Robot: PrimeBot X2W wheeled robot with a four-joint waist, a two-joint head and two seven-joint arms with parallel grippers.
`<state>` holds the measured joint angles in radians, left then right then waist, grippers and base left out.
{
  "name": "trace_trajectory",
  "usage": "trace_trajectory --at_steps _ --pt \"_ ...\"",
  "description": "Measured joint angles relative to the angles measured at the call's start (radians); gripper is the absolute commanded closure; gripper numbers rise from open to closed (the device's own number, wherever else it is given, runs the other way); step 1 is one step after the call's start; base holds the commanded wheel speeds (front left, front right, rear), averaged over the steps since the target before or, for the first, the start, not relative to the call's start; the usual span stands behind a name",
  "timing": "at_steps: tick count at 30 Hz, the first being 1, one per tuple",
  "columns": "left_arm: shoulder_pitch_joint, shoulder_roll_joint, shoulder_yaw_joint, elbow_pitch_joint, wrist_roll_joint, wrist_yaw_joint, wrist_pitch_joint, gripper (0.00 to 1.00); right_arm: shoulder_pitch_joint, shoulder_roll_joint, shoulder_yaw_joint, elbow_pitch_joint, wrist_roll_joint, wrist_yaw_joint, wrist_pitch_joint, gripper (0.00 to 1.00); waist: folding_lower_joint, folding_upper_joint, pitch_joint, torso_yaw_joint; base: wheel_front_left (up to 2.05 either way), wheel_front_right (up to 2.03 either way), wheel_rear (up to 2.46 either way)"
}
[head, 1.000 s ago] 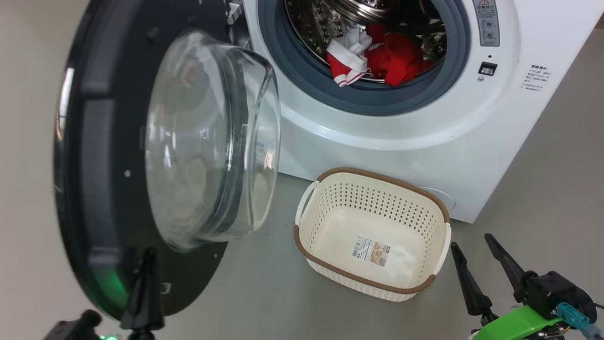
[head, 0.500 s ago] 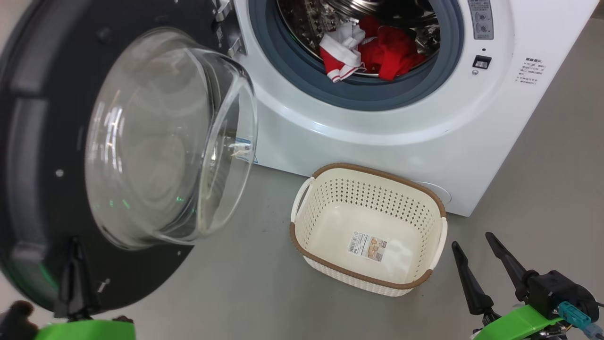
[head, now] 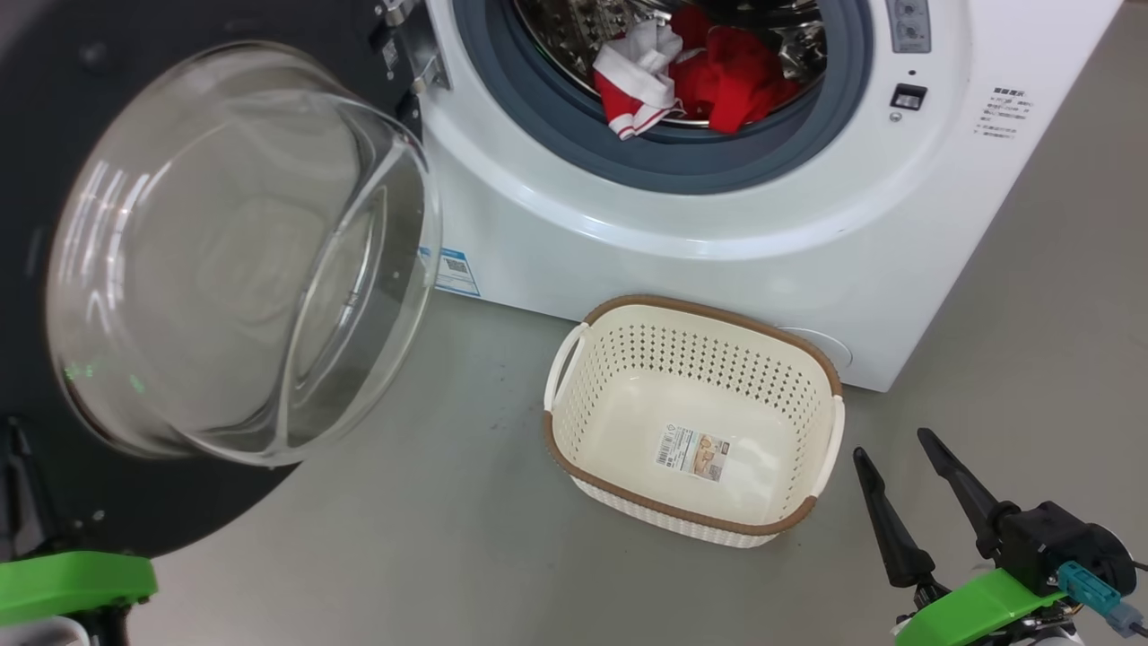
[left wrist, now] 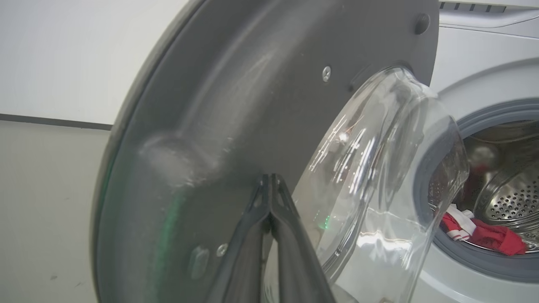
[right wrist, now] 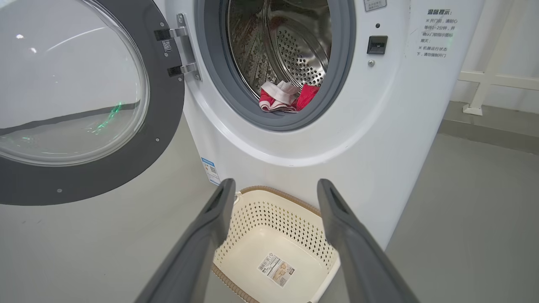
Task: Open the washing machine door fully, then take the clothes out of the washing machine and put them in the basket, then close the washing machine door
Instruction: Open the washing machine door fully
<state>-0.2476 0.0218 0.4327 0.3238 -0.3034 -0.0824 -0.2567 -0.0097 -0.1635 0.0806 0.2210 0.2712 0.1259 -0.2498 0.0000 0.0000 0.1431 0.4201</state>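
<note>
The washing machine door (head: 54,108) stands swung out to the left, its clear glass bowl (head: 242,251) bulging toward me. My left gripper (left wrist: 269,179) is shut, and its joined tips rest against the door's dark inner face beside the glass. The white washing machine (head: 628,233) shows its open drum with the red and white clothes (head: 700,76) lying at its front lip. The empty basket (head: 583,467) sits on the floor below the drum opening. My right gripper (head: 891,446) hangs open and empty just right of the basket, pointing at it in the right wrist view (right wrist: 276,185).
Grey floor (head: 448,538) spreads around the basket and under the door. The door hinge (right wrist: 181,50) sits at the drum's left edge. A white frame (right wrist: 484,84) stands by the wall beyond the machine's right side.
The door has swung further open to the left, with my left gripper following it toward the picture's lower left corner. The head camera has shifted. The right gripper stays put.
</note>
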Motion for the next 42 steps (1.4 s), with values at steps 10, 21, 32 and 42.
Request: trace_trajectory --at_steps 10,21,32,42 --pt "-0.094 0.031 0.108 0.114 0.06 -0.034 0.0 1.0 -0.001 -0.014 0.008 -0.001 0.0 0.0 0.0 0.0 0.0 0.0 0.02 -0.027 0.0 0.0 0.0" --pt "-0.141 0.04 0.16 0.17 0.093 -0.048 0.0 1.0 -0.024 -0.016 0.008 -0.001 0.0 0.0 0.0 0.0 0.0 0.0 0.027 -0.037 0.0 0.0 0.0" --pt "-0.091 0.02 0.113 0.147 0.072 -0.049 0.0 1.0 -0.024 -0.012 0.008 -0.001 0.0 0.0 0.0 0.0 0.0 0.0001 -0.001 -0.034 0.0 0.0 0.0" --pt "0.025 0.0 -0.02 0.053 0.007 -0.049 0.0 1.0 -0.023 -0.006 -0.001 -0.001 0.0 0.0 0.0 0.0 0.0 0.0 -0.018 -0.032 0.0 0.0 0.0"
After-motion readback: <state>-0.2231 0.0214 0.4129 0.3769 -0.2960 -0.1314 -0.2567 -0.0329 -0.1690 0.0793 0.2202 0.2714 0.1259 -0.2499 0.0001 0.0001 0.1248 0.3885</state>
